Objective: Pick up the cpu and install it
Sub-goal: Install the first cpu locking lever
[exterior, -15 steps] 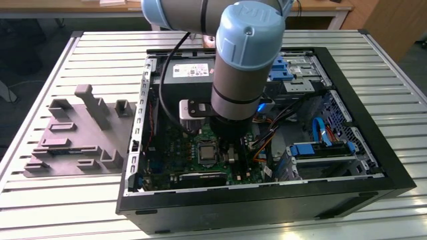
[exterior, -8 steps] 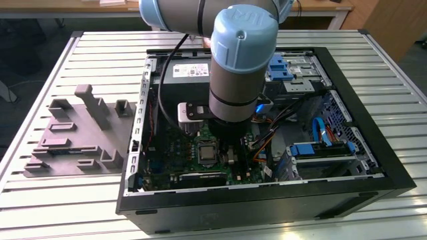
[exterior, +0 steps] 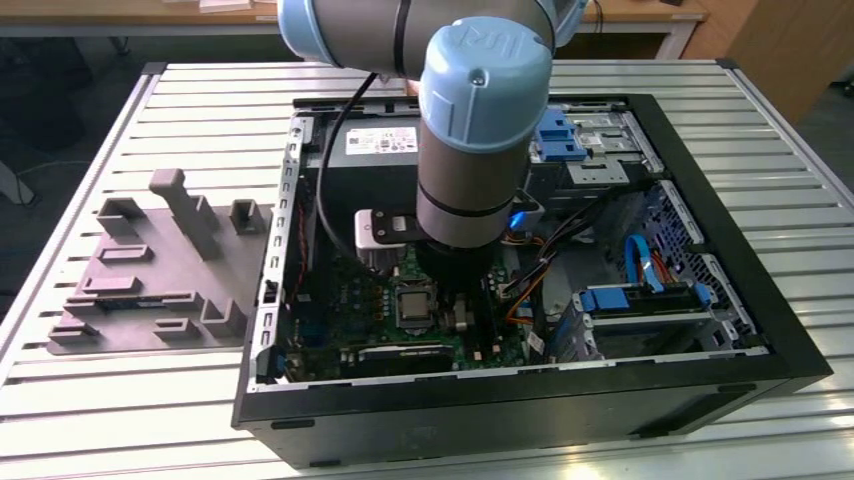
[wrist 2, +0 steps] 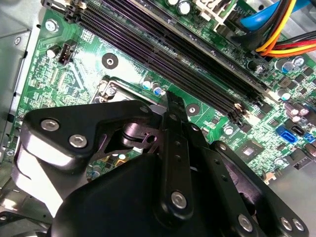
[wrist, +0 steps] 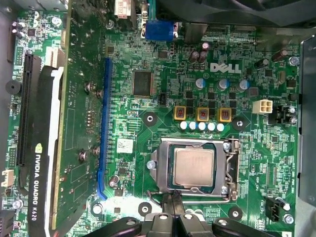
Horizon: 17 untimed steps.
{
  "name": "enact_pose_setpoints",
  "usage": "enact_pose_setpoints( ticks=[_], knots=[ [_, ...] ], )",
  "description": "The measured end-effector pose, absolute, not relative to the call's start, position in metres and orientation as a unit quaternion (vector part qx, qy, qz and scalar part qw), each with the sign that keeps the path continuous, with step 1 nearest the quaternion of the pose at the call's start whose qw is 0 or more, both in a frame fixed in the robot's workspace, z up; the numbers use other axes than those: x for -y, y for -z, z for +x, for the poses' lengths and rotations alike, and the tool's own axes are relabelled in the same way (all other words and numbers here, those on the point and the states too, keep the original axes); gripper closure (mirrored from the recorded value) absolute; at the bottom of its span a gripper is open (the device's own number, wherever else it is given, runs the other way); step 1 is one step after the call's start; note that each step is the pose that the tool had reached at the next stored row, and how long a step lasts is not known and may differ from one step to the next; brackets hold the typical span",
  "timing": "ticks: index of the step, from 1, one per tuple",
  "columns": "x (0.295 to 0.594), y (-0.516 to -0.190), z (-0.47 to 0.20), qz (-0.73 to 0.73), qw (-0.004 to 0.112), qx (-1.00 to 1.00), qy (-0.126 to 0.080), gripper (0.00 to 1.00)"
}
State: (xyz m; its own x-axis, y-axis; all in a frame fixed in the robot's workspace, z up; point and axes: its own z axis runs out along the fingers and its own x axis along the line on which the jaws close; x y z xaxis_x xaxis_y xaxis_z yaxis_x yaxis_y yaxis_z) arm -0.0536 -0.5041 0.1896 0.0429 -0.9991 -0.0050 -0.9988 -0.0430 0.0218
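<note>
The arm reaches down into the open computer case [exterior: 747, 330], low in the middle of the exterior view. In the first wrist view the cpu [wrist: 193, 168] already sits flat in its socket [wrist: 195, 168], lower centre of the frame. The gripper [wrist: 174, 196] hangs right at the socket's near edge, its jaws closed together, holding nothing, above the green motherboard [wrist: 163, 59].

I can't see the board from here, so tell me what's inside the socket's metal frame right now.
The cpu lies flat inside the socket frame, silvery top up. The socket contacts beneath it are covered. The gripper sits at the frame's edge.
</note>
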Motion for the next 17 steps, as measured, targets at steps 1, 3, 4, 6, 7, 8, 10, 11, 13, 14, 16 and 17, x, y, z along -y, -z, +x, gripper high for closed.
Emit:
enact_pose_setpoints(
  ticks=[1,3,4,6,7,8,10,11,13,14,16,17],
  knots=[
    [0.5041,-0.1895,-0.0536,0.722,0.006,0.692,0.009,0.89],
    [0.5042,-0.1894,-0.0536,0.722,0.006,0.692,0.009,0.89],
    [0.5042,-0.1894,-0.0536,0.722,0.006,0.692,0.009,0.89],
    [0.5042,-0.1894,-0.0535,0.722,0.006,0.692,0.009,0.89],
    [0.5042,-0.1894,-0.0534,0.722,0.006,0.692,0.009,0.89],
    [0.5042,-0.1894,-0.0533,0.722,0.006,0.692,0.009,0.89],
    [0.5042,-0.1892,-0.053,0.722,0.006,0.692,0.009,0.89],
    [0.5042,-0.1891,-0.0529,0.722,0.006,0.691,0.009,0.89],
    [0.5042,-0.1888,-0.0529,0.722,0.006,0.691,0.009,0.89],
    [0.5042,-0.1887,-0.0528,0.722,0.006,0.692,0.009,0.89],
    [0.5042,-0.1884,-0.0527,0.722,0.006,0.691,0.009,0.89],
    [0.5042,-0.1882,-0.0527,0.722,0.006,0.691,0.009,0.89]
  ],
)
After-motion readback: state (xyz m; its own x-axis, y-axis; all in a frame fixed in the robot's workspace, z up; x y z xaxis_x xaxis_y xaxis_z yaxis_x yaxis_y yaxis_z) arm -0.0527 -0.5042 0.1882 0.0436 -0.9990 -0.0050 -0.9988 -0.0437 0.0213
